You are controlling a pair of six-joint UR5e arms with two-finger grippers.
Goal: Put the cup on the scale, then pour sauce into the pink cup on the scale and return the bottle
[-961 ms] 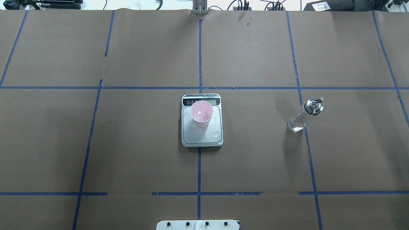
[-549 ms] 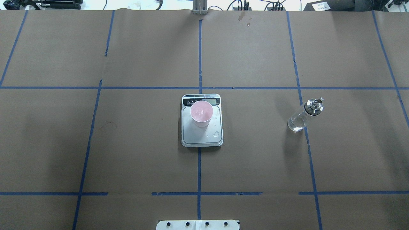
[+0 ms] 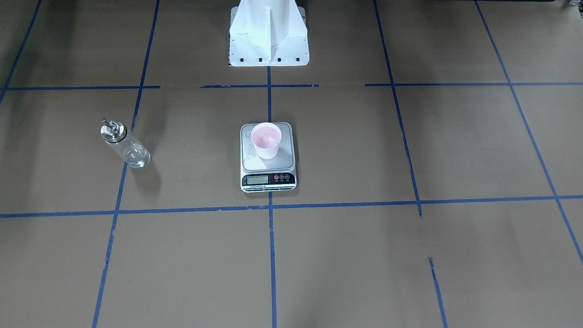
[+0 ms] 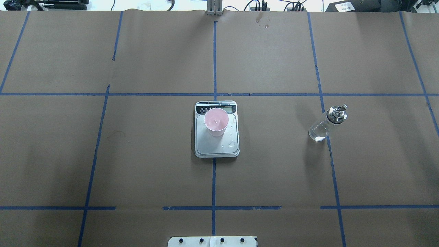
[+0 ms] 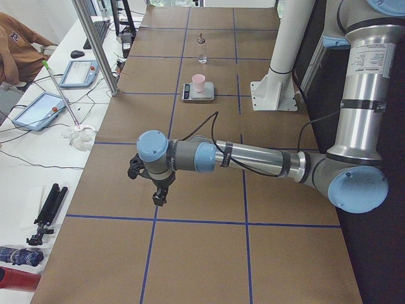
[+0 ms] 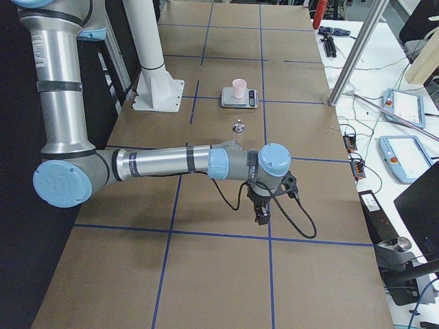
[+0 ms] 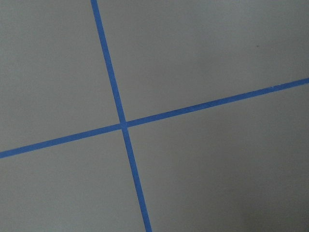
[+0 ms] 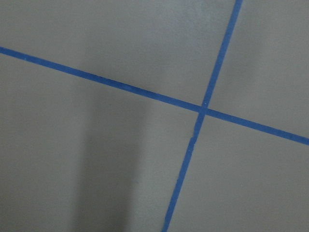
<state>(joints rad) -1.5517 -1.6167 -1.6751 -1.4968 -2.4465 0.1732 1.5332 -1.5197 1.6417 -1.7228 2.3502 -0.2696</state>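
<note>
The pale pink cup stands upright on the silver platform of the scale, toward its display end. A few droplets lie on the platform beside it. Far to the right in the overhead view, the clear bottle with its silver cap stands alone on a blue tape line, with clear sauce in it. My left gripper hangs high over the table's left end. My right gripper hangs high over the right end. Both are far from everything, and both are open.
The white robot pedestal stands at the near edge behind the scale. Brown paper with a blue tape grid covers the table. A metal post, tablets and a seated person are beyond the far edge.
The bright glint inside the cup has faded. Cup, scale and bottle stand where they were.
</note>
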